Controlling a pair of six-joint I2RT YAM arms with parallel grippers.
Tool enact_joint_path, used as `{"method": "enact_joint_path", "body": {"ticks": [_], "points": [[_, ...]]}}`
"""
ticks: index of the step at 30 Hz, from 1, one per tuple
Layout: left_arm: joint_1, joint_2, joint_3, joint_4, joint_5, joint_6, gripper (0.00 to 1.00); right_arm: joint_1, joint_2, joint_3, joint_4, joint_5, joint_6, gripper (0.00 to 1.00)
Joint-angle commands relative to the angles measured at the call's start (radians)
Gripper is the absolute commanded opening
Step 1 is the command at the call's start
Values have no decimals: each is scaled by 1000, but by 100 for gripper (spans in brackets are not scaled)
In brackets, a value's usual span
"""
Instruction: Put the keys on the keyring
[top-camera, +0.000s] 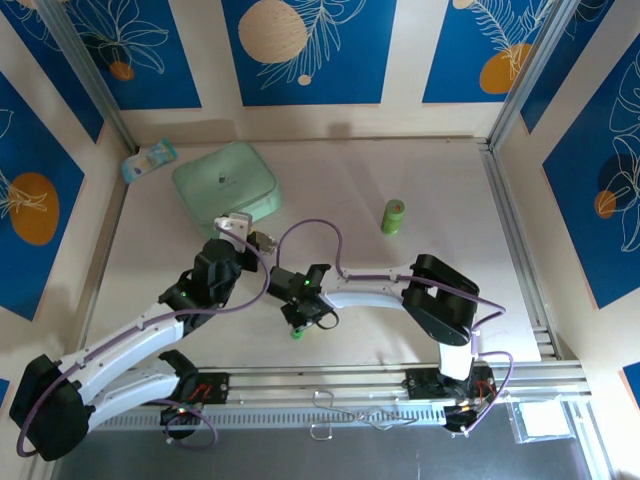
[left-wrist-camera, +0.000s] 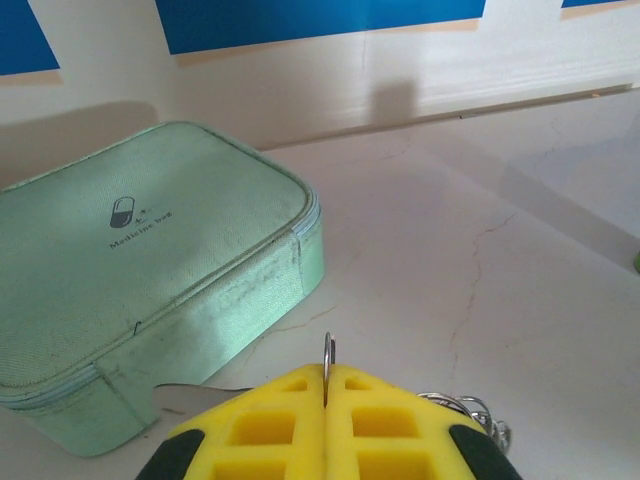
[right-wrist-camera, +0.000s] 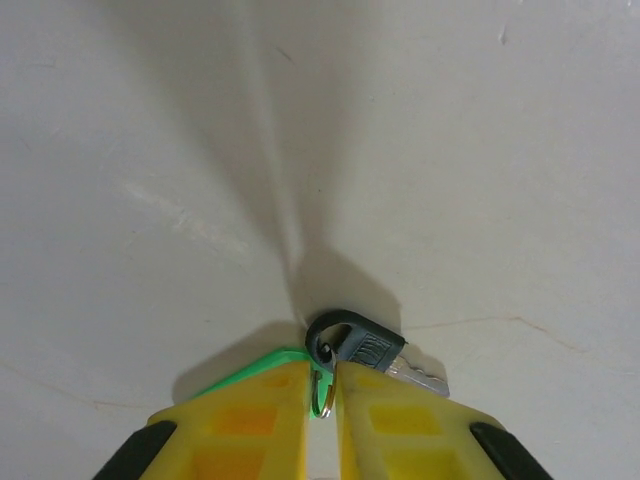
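The keys (right-wrist-camera: 350, 345) are seen on the counter (right-wrist-camera: 480, 150) at the tips of the right tool (right-wrist-camera: 322, 378): a dark head with a short silvery blade pointing right, and a green piece half covered by the left finger. The right tool is still open by a narrow slit at the keys, and a small wire ring of theirs is in that slit. The keyring (left-wrist-camera: 328, 352) is held edge-on in the left tool (left-wrist-camera: 327, 378), whose yellow fingers are pressed fully together on it. A few silvery loops of it hang beside the right finger.

From the top camera, the keys are reduced to a green speck under the right tool near the front edge of the counter, and the metal loop cannot be made out. A mint-green case (left-wrist-camera: 150, 260) is shown just beyond the left tool. An upright green cylinder (top-camera: 394, 216) stands well apart to the right. The lettering on the case is readable in the left wrist view.
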Motion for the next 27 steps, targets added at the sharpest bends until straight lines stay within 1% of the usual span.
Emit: {"method": "enact_joint_path", "body": {"ticks": [1,12,16,19,21,24,27], "points": [[9,-11,-1,56,8,22,0,7,18,25,-24,5,-1,16],[10,-15,-1,56,18,38,0,5,31,30,-34,-6,3,16],[9,-14,-1,57,22,42,0,5,30,30,-40,0,5,9],[10,-17,0,56,22,44,0,8,24,32,-46,8,5,8],[10,-17,0,57,22,45,0,9,19,32,-47,15,2,9],[10,-17,1,56,22,45,0,10,16,35,-55,22,3,19],[10,-16,-1,59,25,48,0,10,20,39,-60,25,0,18]]}}
